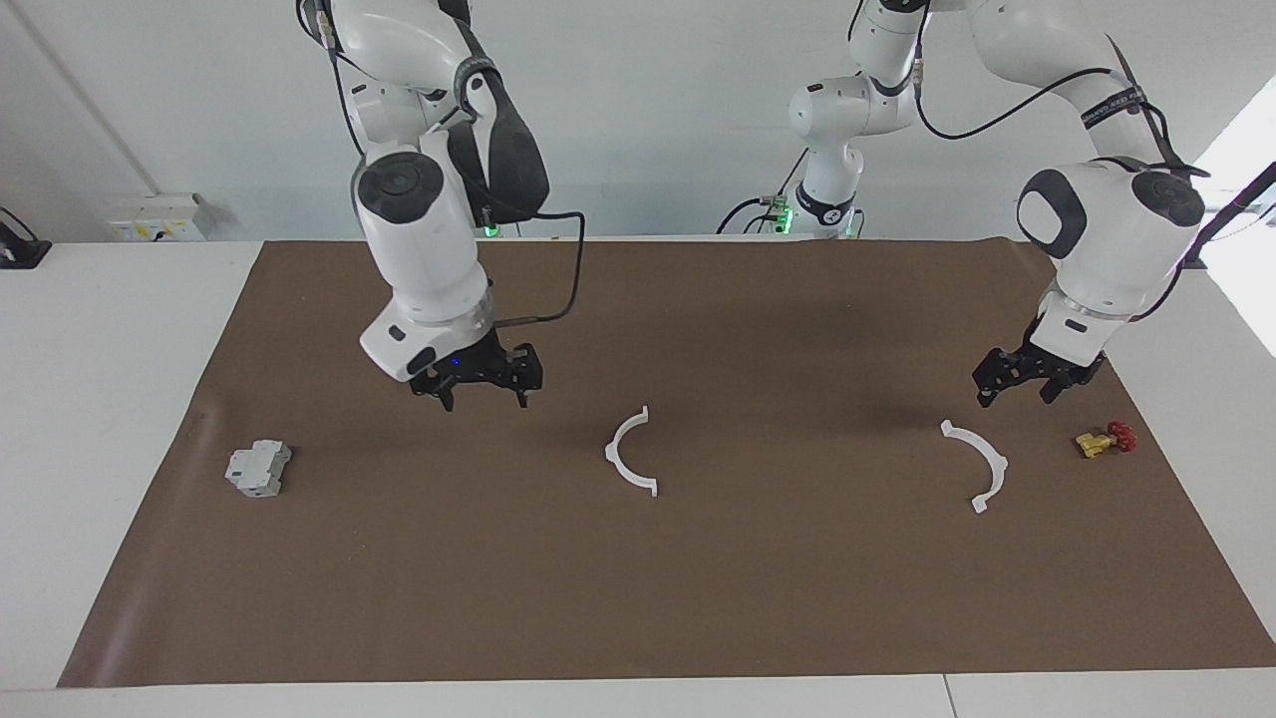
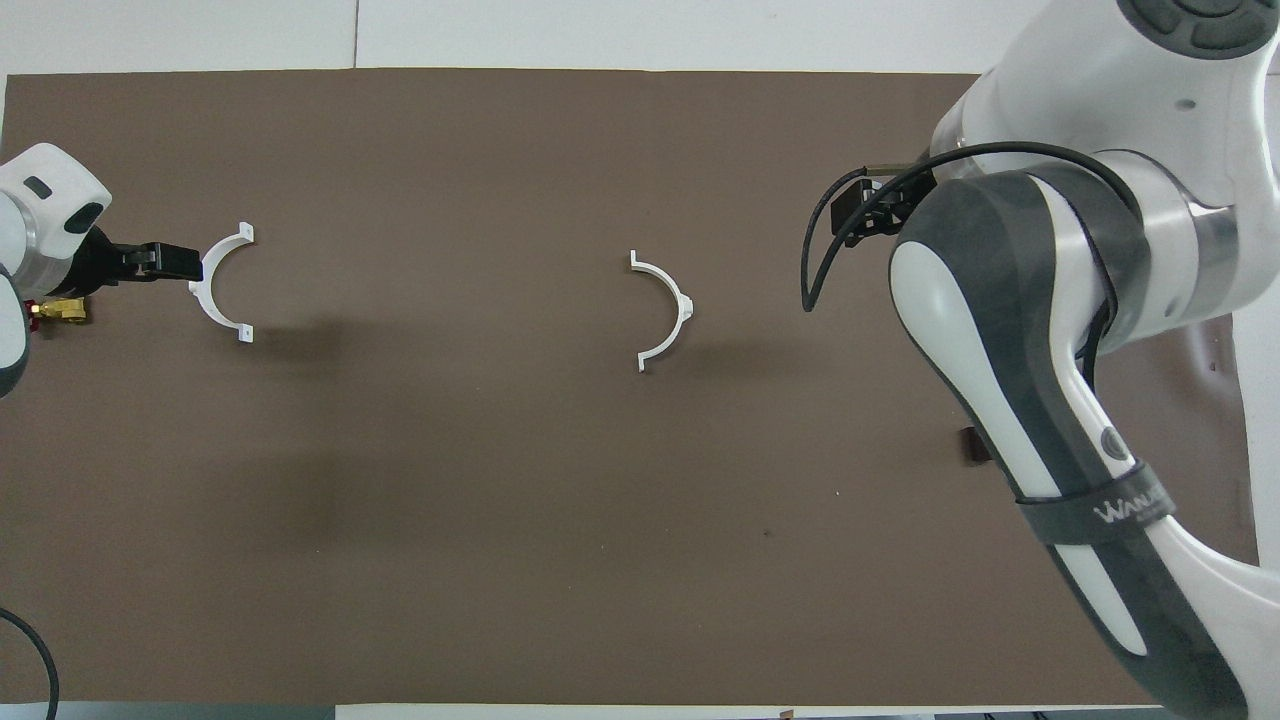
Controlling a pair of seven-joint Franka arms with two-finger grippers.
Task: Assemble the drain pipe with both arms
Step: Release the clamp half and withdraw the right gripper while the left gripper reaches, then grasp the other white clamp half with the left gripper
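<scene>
You've got two thin white plastic half-ring arcs lying flat on the brown mat (image 1: 698, 598), well apart. One half-ring (image 1: 630, 452) sits mid-mat; the other half-ring (image 1: 977, 465) lies toward the left arm's end, just beside a small yellow-and-red valve (image 1: 1104, 439).

The right gripper (image 1: 482, 391) hangs over bare mat btwn the middle arc and a grey blocky box (image 1: 258, 468) near the right arm's edge; fingers apart, holding nothing.

The left gripper (image 1: 1021, 384) hovers low over the mat next to its arc, on the outer side of it; fingers apart, empty, not touching yet.

Step in hand, as I read it: left arm's approach to grasp the end arc. Next move prob. calls for dropping onto the arc's thin band w/ the jaws straddling it, pinching, then carrying it to mid-mat so the end tabs meet.
</scene>
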